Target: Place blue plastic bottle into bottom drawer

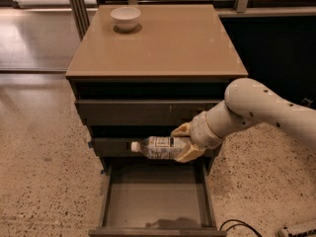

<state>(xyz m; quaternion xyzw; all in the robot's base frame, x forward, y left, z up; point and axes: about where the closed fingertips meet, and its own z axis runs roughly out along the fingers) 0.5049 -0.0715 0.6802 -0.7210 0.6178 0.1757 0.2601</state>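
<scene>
The small clear plastic bottle (159,148) with white cap and blue-grey label is held level, cap to the left, clamped between the yellowish fingers (180,131) of the hand (182,144). It is held in front of the middle drawer (111,147), above the pulled-out grey bottom drawer (153,197). A white round bowl (125,19) is seen on the brown desk (163,46).

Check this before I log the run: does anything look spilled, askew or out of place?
Nothing stands out. The end effector holds the blue plastic bottle sideways, cap on, above the open bottom drawer; the white bowl sits upright on the cabinet.
</scene>
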